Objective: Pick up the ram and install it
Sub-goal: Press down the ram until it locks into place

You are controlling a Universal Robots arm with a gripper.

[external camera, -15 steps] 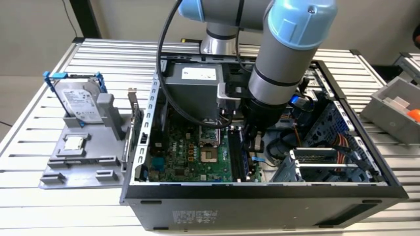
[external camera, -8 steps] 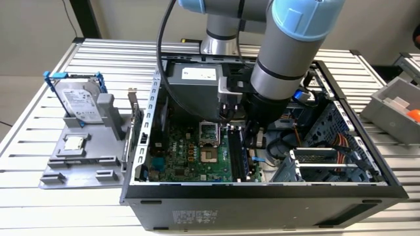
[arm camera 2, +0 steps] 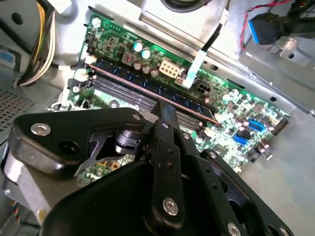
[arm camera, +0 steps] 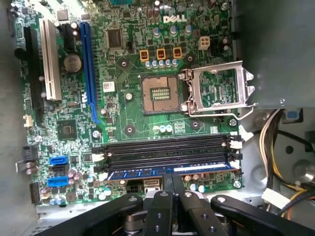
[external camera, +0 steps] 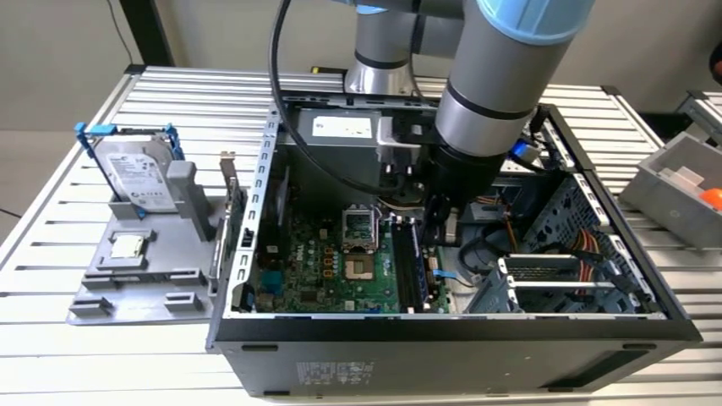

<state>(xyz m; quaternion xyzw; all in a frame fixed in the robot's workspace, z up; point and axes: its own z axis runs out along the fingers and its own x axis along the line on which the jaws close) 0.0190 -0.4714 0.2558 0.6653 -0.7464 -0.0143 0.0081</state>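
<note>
Slatted metal bench (external camera: 68,355), pale, carrying every item listed; order runs from the exterior view's left to its right.

Item 1. Grey fixture tray (external camera: 135,292), on the bench at the exterior view's left. It holds a silver hard drive (external camera: 138,178) upright in a blue bracket, and a small square processor chip (external camera: 125,246) in a pocket in front of it.

Item 2. Open computer case (external camera: 451,334), just beside the tray. Green motherboard (arm camera: 133,118) on its floor; processor socket (arm camera: 160,93) bare, its metal latch frame swung open beside it.

Item 3. Ram (arm camera: 142,173), the task's thing. It stands on edge in the outermost of the black memory slots (arm camera: 162,150), long axis parallel to those slots, blue label face showing in the first wrist view.

Item 4. My tool (arm camera: 172,179), down inside the case, fingers drawn together on the ram's upper edge near mid-length.

Risk, judged: the white end latches (arm camera: 235,144) do not read clearly as locked, so the stick may sit only partly home. Uneven downward force would tilt one end high, and a notch mismatch would jam the contacts or stress the board.
</note>
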